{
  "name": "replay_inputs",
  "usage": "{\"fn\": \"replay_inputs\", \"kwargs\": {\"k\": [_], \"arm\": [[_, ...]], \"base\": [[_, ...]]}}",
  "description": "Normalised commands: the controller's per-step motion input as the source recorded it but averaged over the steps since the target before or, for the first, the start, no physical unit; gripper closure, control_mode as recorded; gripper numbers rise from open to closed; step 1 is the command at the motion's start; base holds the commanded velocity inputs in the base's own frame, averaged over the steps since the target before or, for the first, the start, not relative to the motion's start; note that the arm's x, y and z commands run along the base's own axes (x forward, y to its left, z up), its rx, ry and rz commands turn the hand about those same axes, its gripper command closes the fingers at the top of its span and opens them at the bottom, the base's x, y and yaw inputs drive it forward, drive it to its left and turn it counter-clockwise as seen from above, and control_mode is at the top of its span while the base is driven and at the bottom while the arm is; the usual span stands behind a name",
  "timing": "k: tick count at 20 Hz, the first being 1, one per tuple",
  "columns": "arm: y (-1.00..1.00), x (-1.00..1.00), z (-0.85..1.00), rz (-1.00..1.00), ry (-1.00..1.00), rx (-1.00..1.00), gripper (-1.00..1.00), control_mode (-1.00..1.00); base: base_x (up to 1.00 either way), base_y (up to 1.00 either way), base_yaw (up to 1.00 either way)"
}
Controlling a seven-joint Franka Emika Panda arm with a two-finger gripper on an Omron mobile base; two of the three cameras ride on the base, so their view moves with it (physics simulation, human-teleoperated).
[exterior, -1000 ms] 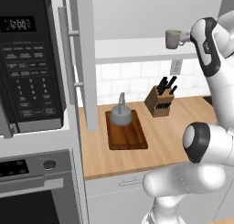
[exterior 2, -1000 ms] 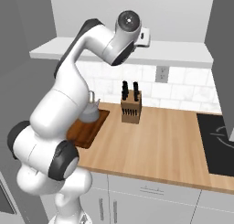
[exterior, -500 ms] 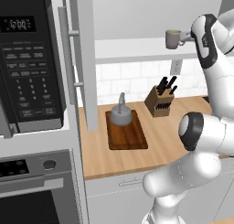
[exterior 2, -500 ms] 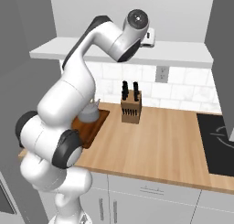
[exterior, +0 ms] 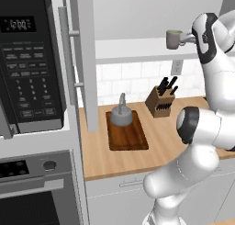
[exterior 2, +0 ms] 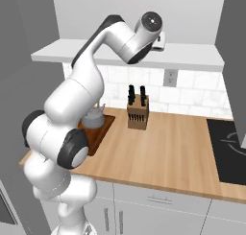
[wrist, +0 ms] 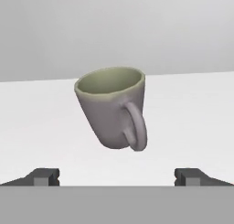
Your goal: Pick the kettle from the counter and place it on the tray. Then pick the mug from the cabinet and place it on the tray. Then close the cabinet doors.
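— Grey-green mug point(wrist: 115, 109) sits dead ahead of your gripper point(wrist: 118, 176), on the pale cabinet shelf point(exterior: 133, 48). Do you see its handle?

— Yes, the loop faces you. How do the jaws stand?

— Spread wide, holding nothing. Both fingertips point(wrist: 43, 176) stand apart from the mug, one to each side of it and short of it.

— And from the left base camera?

— Your hand is up at shelf height, right of the mug point(exterior: 174, 39); the handle points toward it.

— Where's the kettle point(exterior: 121, 115)?

— On the tray point(exterior: 129, 137), at its back end, upright. The tray lies on the counter point(exterior: 163, 146), left of the knife block point(exterior: 160, 102). One cabinet door point(exterior: 85, 59) stands open beside the microwave point(exterior: 28, 63).
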Motion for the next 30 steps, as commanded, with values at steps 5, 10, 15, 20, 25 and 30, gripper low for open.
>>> {"fn": "replay_inputs", "kwargs": {"k": [5,10,15,20,25,30], "arm": [[0.00,0.21,-0.08,0.02,0.00,0.00,-1.00,-1.00],[0.00,0.27,-0.06,0.01,0.00,0.00,-1.00,-1.00],[0.00,0.23,-0.01,0.02,0.00,0.00,-1.00,-1.00],[0.00,0.22,0.00,0.02,0.00,0.00,-1.00,-1.00],[0.00,0.16,0.00,0.03,0.00,0.00,-1.00,-1.00],[0.00,0.13,0.00,0.03,0.00,0.00,-1.00,-1.00]], "base": [[0.00,0.00,0.00],[0.00,0.00,0.00],[0.00,0.00,0.00],[0.00,0.00,0.00],[0.00,0.00,0.00],[0.00,0.00,0.00]]}}
